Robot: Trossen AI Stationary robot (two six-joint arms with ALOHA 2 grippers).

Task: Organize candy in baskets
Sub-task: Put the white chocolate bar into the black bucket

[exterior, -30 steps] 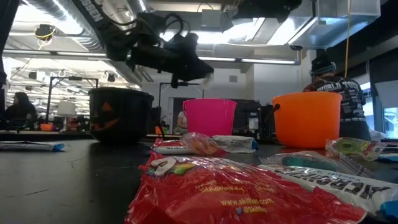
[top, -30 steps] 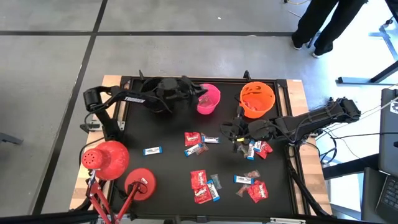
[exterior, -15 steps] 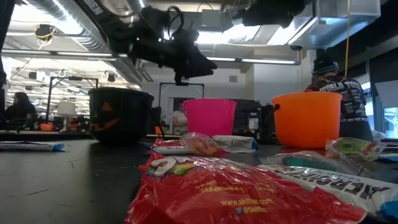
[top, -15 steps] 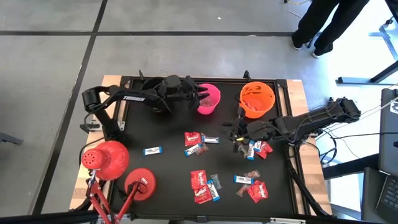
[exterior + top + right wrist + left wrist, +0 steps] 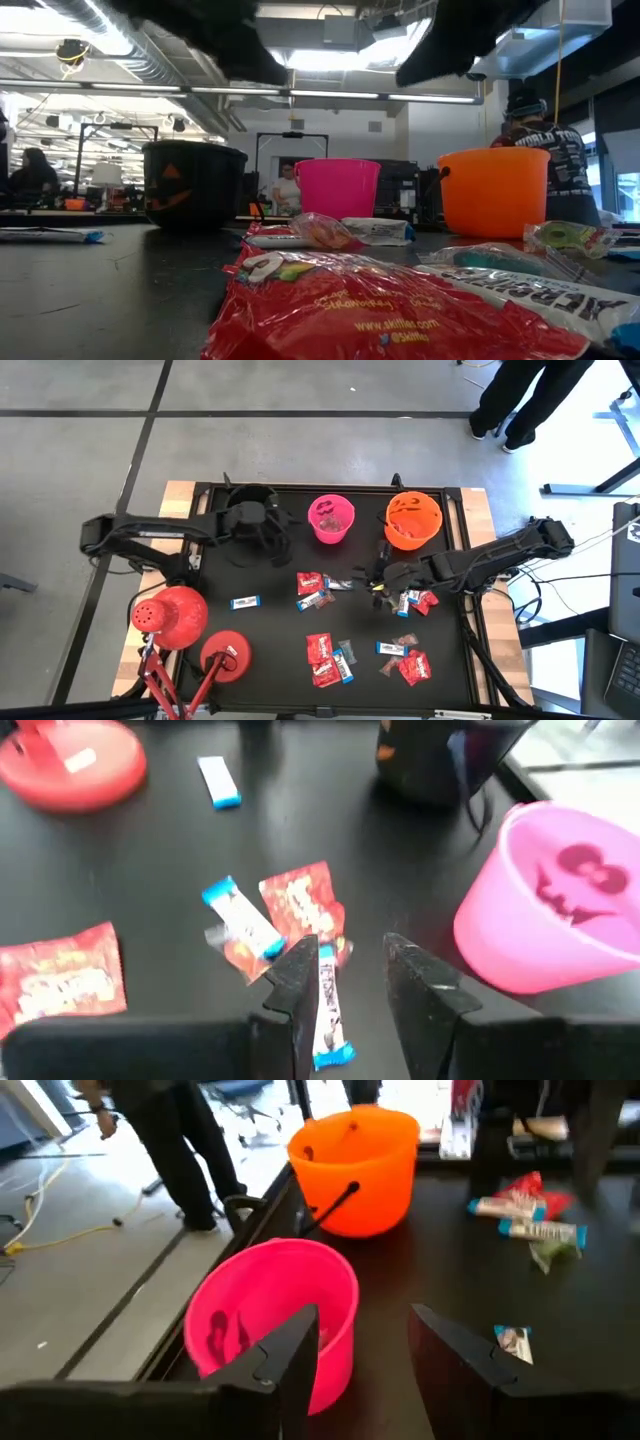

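Two dark arms over a matte black table strewn with crinkly wrapped candy, three smooth plastic buckets along the far edge.

The left gripper point(image 5: 262, 525) hangs above the round black cauldron bucket point(image 5: 243, 520) at about 11 o'clock on the table, its fingers point(image 5: 290, 1350) parted with nothing between them. At 12 o'clock stands the glossy pink bucket point(image 5: 333, 520), a few sweets inside; at 1 o'clock the orange bucket point(image 5: 413, 520) with its thin black handle. The right gripper point(image 5: 372, 580) hovers high near the table's centre, fingers point(image 5: 300, 975) apart above a flat blue-and-white candy bar point(image 5: 327, 1010) without clasping it. More candy point(image 5: 322, 652), shiny red and blue-white packets, lies scattered from 3 to 6 o'clock. Red dome-shaped lamp heads point(image 5: 170, 615) sit at 8 o'clock.
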